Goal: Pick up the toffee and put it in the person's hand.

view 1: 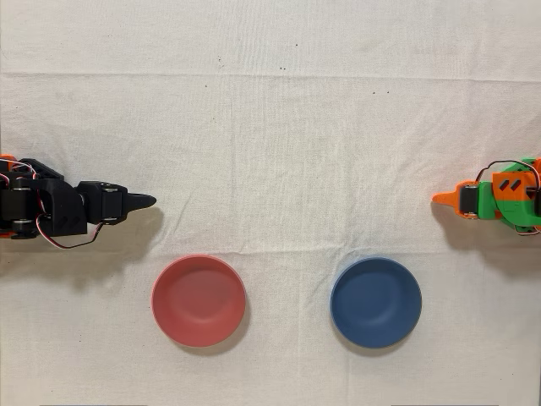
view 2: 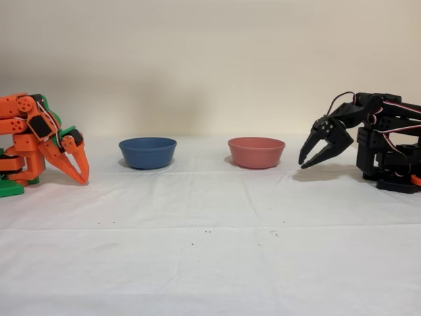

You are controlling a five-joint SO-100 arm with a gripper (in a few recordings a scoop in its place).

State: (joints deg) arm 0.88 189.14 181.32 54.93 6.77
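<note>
the black arm (view 2: 385, 141) sits folded at the right edge of the fixed view and at the left edge of the overhead view. its gripper (view 2: 306, 161) hangs just above the cloth (view 2: 210, 217), tips angled down and toward the middle of the table. in the fixed view the two fingers (view 2: 309, 148) stand a little apart with a narrow gap between them, and nothing lies in that gap; the gripper is slightly parted and grasps nothing. from overhead the gripper (view 1: 144, 201) narrows to a single dark point, with its long axis along the table's length, aimed at the far arm.

the red bowl (view 1: 199, 300) is the nearest thing to the gripper: ahead of the tips and off to one side, apart from them. in the fixed view the red bowl (view 2: 256, 152) sits just beyond the fingertips, not touching. the blue bowl (view 1: 375, 302) lies further along the same line, beside the red one with a gap between. both bowls stand upright and look bare inside.

the orange arm (view 1: 499, 199) rests idle at the far end, well apart, its closed tips pointing back at the black gripper.

i cannot find the toffee or a hand on the cloth, so its place and the way it points cannot be told.
</note>
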